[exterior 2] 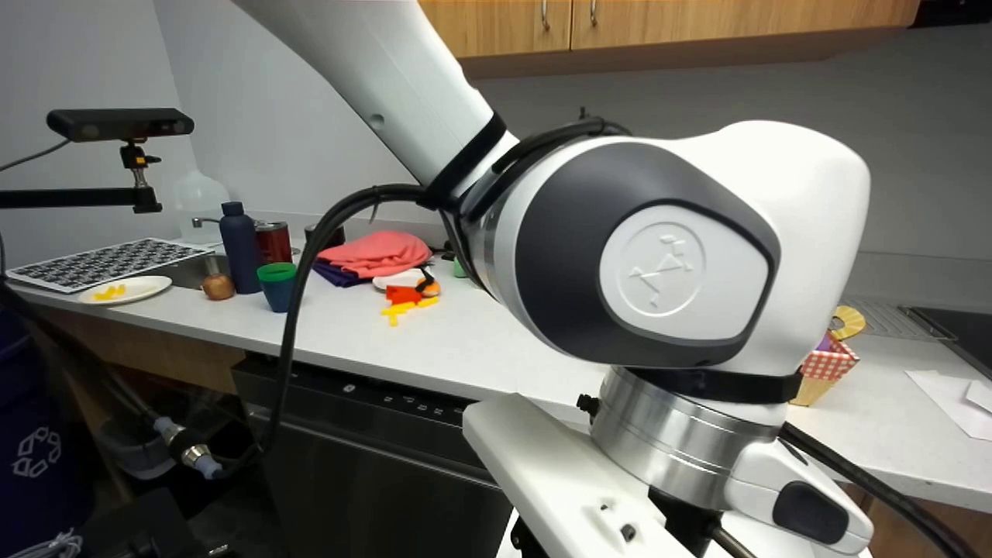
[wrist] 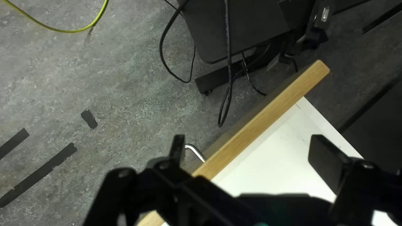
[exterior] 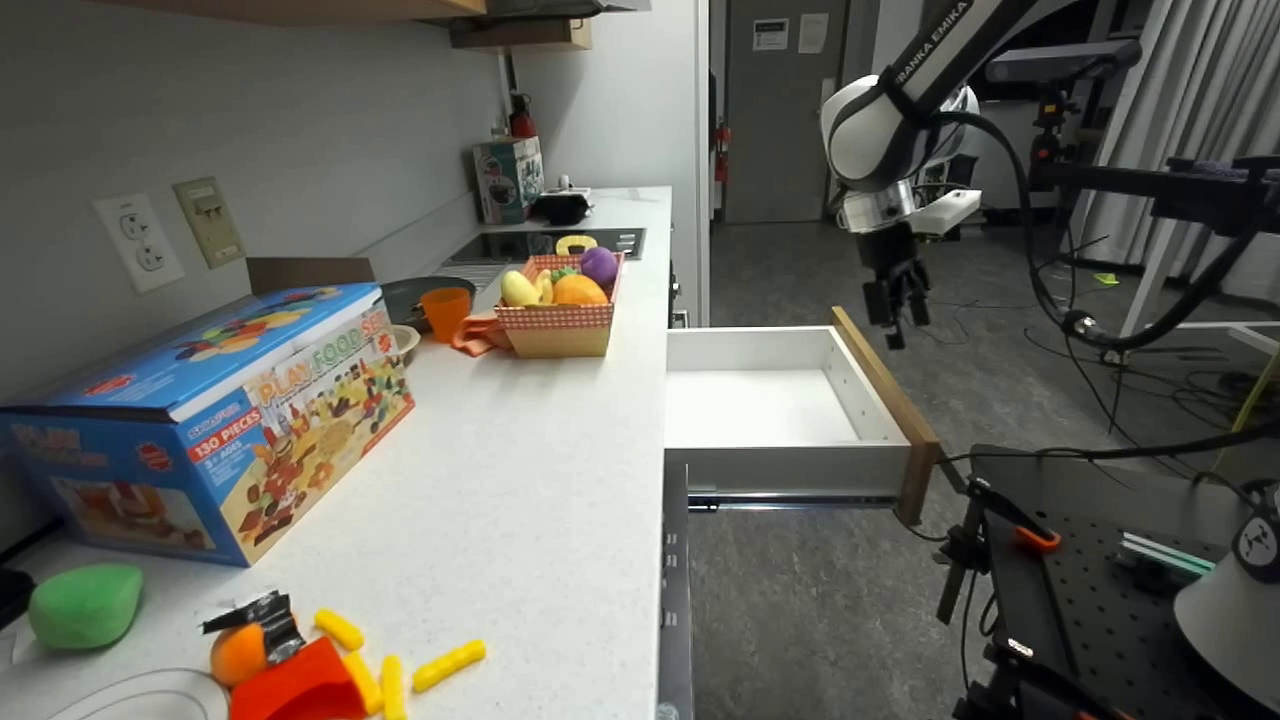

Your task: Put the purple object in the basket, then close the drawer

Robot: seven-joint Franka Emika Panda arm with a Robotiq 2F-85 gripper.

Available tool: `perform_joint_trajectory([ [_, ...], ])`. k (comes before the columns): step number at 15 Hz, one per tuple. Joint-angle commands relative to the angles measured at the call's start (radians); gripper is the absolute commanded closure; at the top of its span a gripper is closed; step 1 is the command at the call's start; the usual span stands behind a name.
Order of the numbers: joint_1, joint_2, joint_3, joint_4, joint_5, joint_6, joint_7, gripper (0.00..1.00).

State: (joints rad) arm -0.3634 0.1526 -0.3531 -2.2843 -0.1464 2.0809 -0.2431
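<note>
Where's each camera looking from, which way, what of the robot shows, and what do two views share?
Wrist view: mounted behind the open gripper, looking down at the floor and open drawer; both fingers show.
An exterior view: above the counter, looking along it toward a door; arm and gripper show.
An exterior view: near the arm, facing the upper cabinets; the arm's large joint dominates.
Both exterior views show the basket; wrist view and an exterior view share the drawer front.

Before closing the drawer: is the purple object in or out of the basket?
In: an exterior view shows the purple object inside the basket, near the orange fruit.
</note>
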Motion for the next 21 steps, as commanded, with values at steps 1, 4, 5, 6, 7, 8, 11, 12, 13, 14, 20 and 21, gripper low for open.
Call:
perform_joint_trajectory([
  [1, -0.004, 0.001, 0.006, 0.002, 0.0, -0.002, 0.001, 0.0],
  [4, 0.015, 0.043, 0.002, 0.013, -0.112, 0.032, 0.083, 0.0],
  [5, 0.017, 0.057, -0.001, 0.005, -0.152, 0.057, 0.11, 0.0],
  [6, 0.017, 0.075, -0.003, -0.005, -0.187, 0.087, 0.125, 0.0],
  [7, 0.016, 0.094, -0.004, -0.01, -0.214, 0.11, 0.13, 0.0],
  [8, 0.015, 0.115, -0.004, -0.014, -0.238, 0.128, 0.126, 0.0],
  [11, 0.0, 0.166, 0.001, -0.022, -0.254, 0.153, 0.07, 0.0],
  [12, -0.005, 0.181, 0.003, -0.022, -0.249, 0.157, 0.051, 0.0],
  [13, -0.008, 0.197, 0.003, -0.02, -0.248, 0.158, 0.037, 0.0],
  [14, -0.012, 0.21, 0.005, -0.018, -0.243, 0.155, 0.017, 0.0],
  [20, -0.042, 0.271, 0.037, 0.013, -0.175, 0.217, -0.082, 0.0],
  [21, -0.05, 0.28, 0.052, 0.024, -0.139, 0.225, -0.11, 0.0],
])
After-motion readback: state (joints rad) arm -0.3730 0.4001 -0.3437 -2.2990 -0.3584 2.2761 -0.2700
